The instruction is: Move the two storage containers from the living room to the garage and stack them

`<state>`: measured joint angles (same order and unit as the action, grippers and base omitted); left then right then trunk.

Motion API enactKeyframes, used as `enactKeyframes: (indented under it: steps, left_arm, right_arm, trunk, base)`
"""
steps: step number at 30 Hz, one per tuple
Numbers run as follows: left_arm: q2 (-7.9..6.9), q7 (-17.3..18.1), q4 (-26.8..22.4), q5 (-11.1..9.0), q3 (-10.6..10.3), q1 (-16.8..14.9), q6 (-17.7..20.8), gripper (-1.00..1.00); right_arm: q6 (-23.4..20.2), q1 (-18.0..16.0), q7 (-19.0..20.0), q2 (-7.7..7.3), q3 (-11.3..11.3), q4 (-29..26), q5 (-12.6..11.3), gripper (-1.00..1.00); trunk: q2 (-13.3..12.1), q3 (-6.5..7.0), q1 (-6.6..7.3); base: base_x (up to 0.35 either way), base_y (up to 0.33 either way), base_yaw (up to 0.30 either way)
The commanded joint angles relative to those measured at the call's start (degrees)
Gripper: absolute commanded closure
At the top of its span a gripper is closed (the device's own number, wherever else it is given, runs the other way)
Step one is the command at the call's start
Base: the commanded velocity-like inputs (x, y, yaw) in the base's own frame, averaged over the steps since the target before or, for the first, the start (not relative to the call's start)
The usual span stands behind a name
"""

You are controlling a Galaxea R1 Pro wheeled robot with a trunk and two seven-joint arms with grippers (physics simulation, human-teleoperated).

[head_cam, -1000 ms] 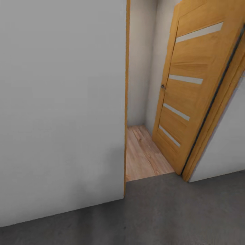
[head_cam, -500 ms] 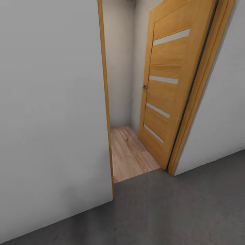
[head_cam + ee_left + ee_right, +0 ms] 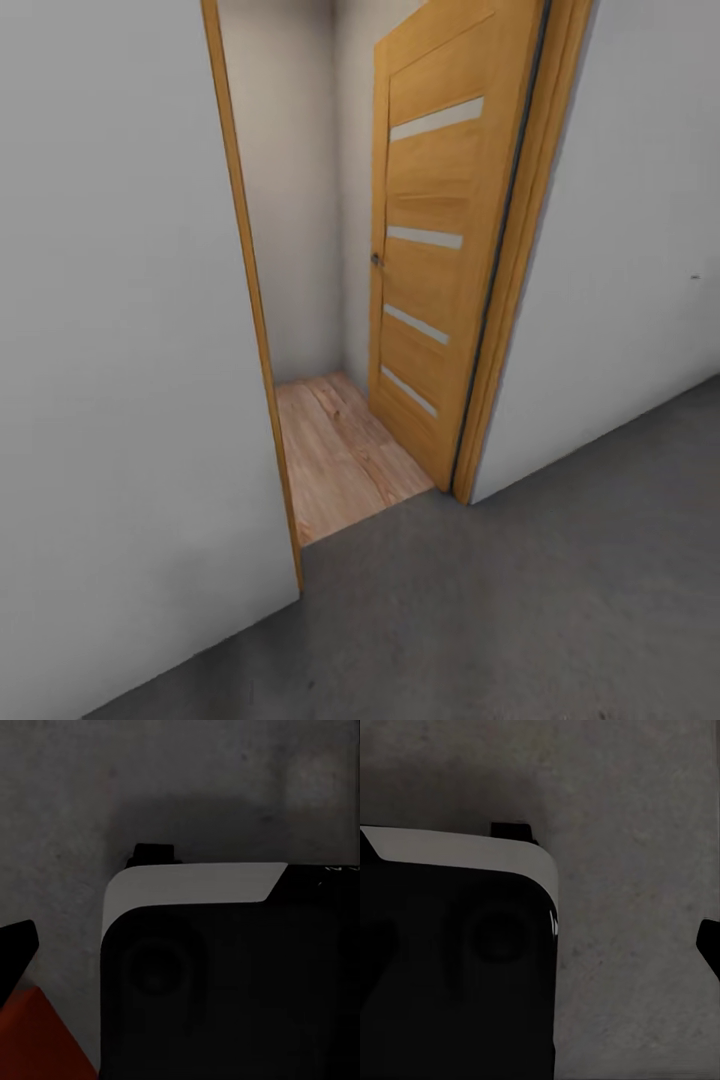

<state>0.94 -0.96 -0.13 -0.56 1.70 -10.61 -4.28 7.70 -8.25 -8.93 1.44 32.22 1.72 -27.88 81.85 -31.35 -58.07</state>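
On the grey floor (image 3: 520,620), an open door (image 3: 430,250) onto wood planks (image 3: 335,455) is faced. An orange container (image 3: 34,1039) corner is glimpsed in the left wrist view. Stacking cannot be confirmed; neither claw's state can be told.

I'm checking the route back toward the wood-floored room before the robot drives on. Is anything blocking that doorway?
Nothing visible blocks it. The wooden door is swung open against the far side, and the wood plank floor beyond the threshold is bare up to the wall. The dark grey floor in front also looks free.
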Motion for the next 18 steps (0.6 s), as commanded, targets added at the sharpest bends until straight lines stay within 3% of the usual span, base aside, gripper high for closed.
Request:
enactKeyframes:
  steps: [1,18]
  left_arm:
    - [0.00,-0.1,0.0,-0.1,0.1,0.0,-0.2,-1.00]
    - [0.03,-0.1,0.0,-0.1,0.1,0.0,-0.2,-1.00]
  right_arm:
    - [0.3,-0.1,0.0,0.05,0.5,0.2,-0.5,-1.00]
    - [0.3,0.0,0.0,0.05,0.5,0.2,-0.5,-1.00]
  trunk:
    - [0.0,-0.01,0.00]
    - [0.0,0.77,0.00]
  base:
    - [0.000,0.000,-0.278]
    - [0.000,0.000,-0.276]
